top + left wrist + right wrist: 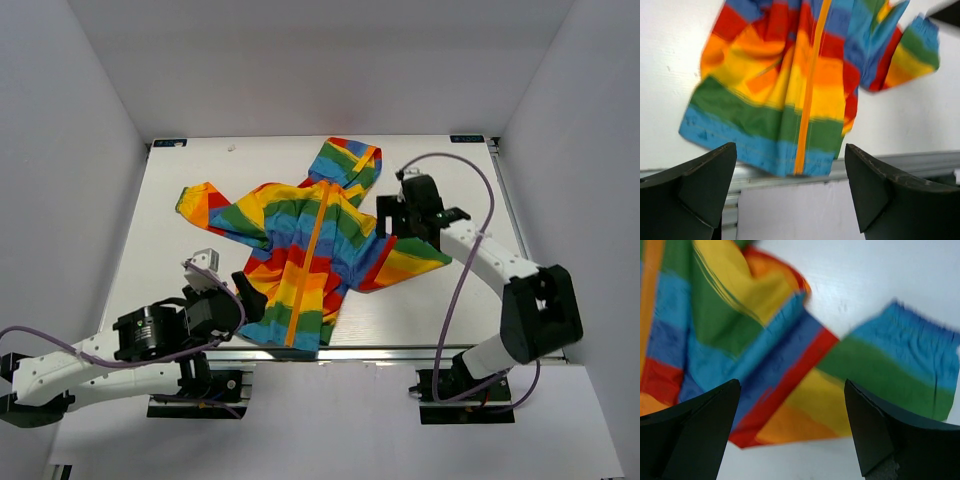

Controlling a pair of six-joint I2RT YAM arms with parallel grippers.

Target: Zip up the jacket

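Jacket [300,250] lies spread on the table [170,250] with its front up, hem at the near edge and hood toward the far side, I think so that the orange zipper band [312,260] runs straight between the two arms. The left hand [790,155] hovers just before the hem and the right hand [791,385] above the sleeve on its side, both with fingers wide apart and holding nothing, probably placed to take the cloth. The slider I cannot find, I cannot tell whether the band is joined, and both wrist views are blurred.
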